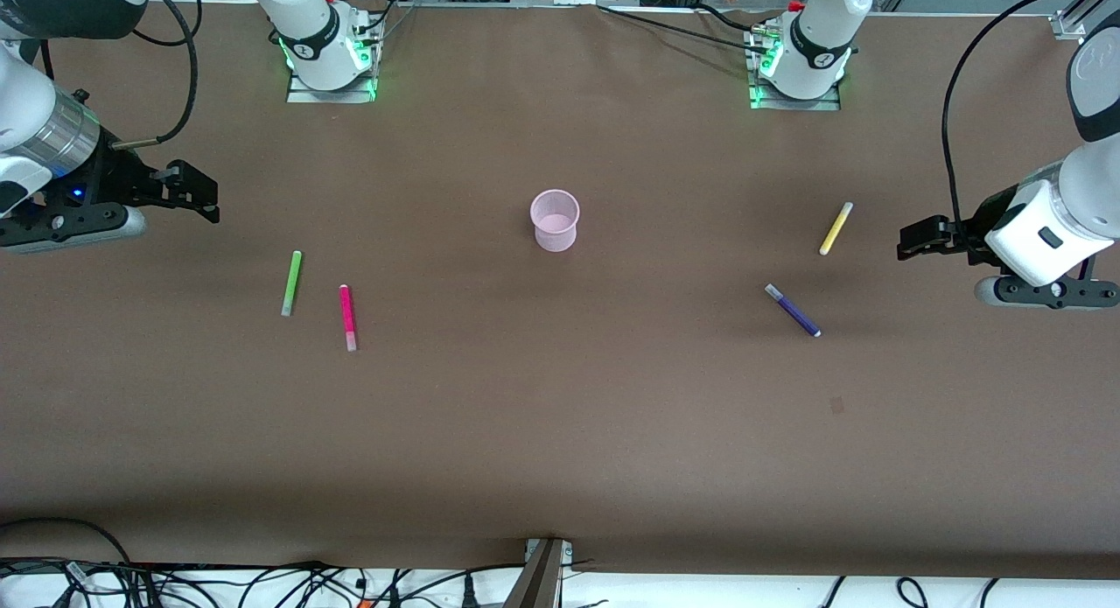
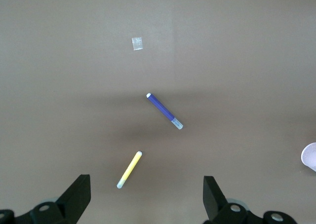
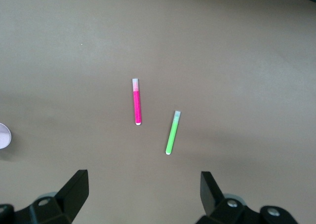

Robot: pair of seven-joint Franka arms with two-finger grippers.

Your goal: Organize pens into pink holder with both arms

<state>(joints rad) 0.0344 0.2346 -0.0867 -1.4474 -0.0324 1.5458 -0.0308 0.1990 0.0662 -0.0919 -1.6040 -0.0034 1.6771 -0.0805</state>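
We see the pink holder (image 1: 555, 220) standing upright and empty mid-surface (image 1: 560, 433), a pale translucent tapered cup. Four pens lie flat, none touching. The green pen (image 1: 290, 283) and magenta pen (image 1: 347, 317) lie side by side toward the right arm's end; the yellow pen (image 1: 836, 228) and purple pen (image 1: 793, 310) lie toward the left arm's end. Each has a pale end. Our right hand (image 1: 208, 197) and left hand (image 1: 910, 239) hang over the surface's two ends, fingers spread wide, holding nothing. Broad bare surface lies nearer the front camera.
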